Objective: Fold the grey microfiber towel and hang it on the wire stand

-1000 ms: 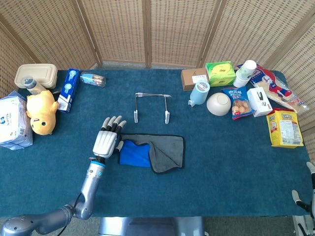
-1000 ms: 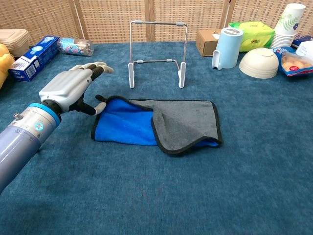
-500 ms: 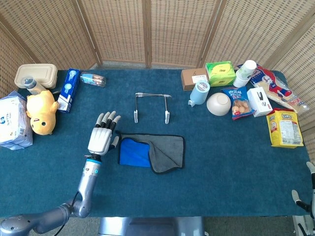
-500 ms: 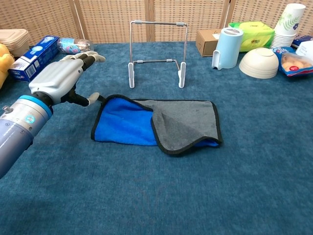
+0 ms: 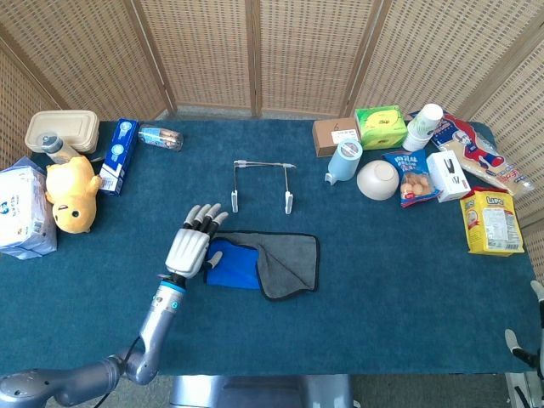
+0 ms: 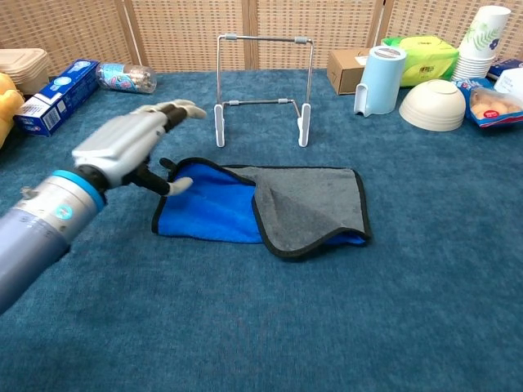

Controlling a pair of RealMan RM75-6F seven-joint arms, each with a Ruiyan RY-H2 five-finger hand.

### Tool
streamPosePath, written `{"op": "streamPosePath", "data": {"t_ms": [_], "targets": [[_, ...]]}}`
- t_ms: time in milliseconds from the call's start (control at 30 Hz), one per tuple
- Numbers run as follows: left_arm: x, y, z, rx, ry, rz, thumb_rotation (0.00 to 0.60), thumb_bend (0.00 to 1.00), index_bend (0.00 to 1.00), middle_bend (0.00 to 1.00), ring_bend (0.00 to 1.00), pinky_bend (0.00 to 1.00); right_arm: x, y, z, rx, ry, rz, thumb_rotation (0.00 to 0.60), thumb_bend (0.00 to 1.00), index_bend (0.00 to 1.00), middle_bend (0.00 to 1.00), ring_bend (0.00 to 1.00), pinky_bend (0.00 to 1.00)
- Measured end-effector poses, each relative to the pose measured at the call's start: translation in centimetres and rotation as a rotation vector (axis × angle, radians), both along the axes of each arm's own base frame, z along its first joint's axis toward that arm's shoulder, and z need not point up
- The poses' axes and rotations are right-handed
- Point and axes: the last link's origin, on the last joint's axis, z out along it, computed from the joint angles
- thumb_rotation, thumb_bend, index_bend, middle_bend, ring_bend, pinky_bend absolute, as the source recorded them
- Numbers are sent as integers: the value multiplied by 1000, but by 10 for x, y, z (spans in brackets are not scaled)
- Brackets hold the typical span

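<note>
Head view: mid-fold, towel flat below wire stand, left hand spread and empty at its left edge, right hand unclear; chest view: next, probably pinch blue corner, fold again

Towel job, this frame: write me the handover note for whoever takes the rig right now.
Left hand: open, fingers spread, holding nothing, at the towel's left edge; whether the thumb touches the cloth I cannot tell.
Right hand: only a sliver shows at the head view's lower right corner, far from the work; state unreadable.
Towel: flat on the table, partly folded, the grey flap over the right part and the blue side bare on the left.
Wire stand: upright behind the towel, nothing hung on it.
Done: one partial fold.
Left: finish the fold, lift the towel, drape it over the stand's top bar.
</note>
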Motion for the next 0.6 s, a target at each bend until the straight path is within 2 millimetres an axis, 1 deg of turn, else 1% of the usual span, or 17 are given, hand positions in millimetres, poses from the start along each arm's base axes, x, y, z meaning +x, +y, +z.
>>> {"op": "streamPosePath", "data": {"t_ms": [67,233,433,600], "targets": [[3,1,-5,-12,1,-1,600,383,147,15,0,0,0,0,0,1,0,0,600,282,96,90,0,0],[9,4,-12,-19,-10,15,600,380,278,23,0,0,-1,2,1,-3,0,-5,600,282,97,90,0,0],[10,10,-12,-8,-11,31,600,384,389,63,0,0,-1,3,1,-4,2,-8,600,281,97,90,0,0],[11,15,-12,2,-18,44,600,403,448,86,0,0,-1,2,0,0,3,-9,600,281,97,90,0,0]]}}
